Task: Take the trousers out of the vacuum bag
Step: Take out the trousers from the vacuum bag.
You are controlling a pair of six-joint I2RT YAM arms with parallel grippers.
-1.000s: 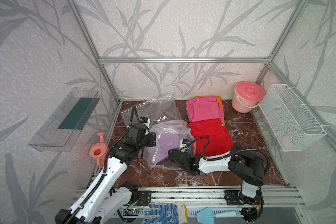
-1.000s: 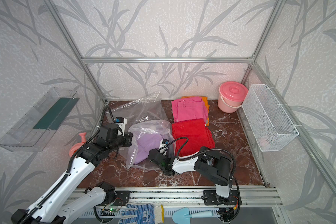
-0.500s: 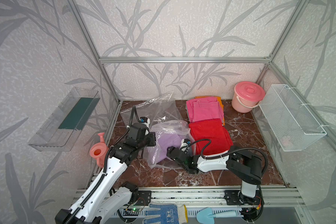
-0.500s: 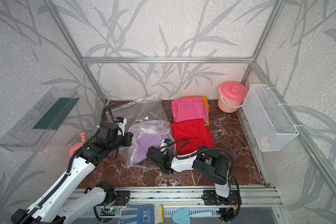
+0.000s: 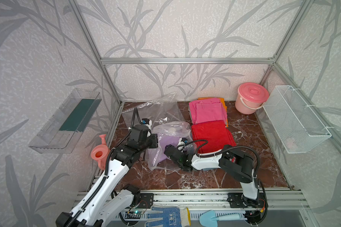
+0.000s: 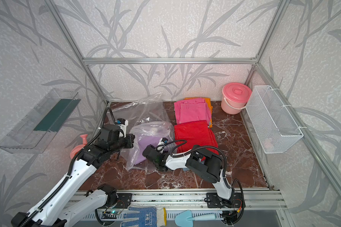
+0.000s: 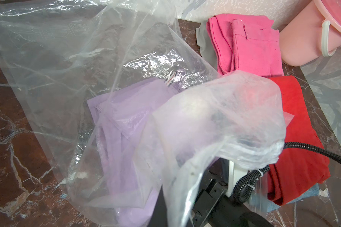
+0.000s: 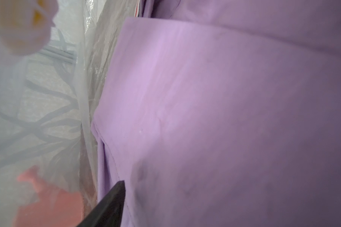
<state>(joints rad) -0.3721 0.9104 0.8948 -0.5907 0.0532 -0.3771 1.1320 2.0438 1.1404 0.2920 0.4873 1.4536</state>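
The clear vacuum bag lies at the left of the floor, its near edge lifted. My left gripper is shut on that edge; plastic hides its jaws in the left wrist view. Lilac trousers lie inside the bag. My right gripper reaches into the bag against them. One black finger shows along the cloth's edge; the other is hidden. Red trousers, hot pink trousers and orange trousers lie outside.
A pink lidded bucket stands at the back right, beside a white wire basket on the right wall. A clear wall tray hangs left. A pink watering can sits by my left arm. A dotted glove and blue trowel lie on the front rail.
My right gripper has slid leftward, farther into the bag along the lilac trousers. The left arm and the lifted bag edge have stayed put.
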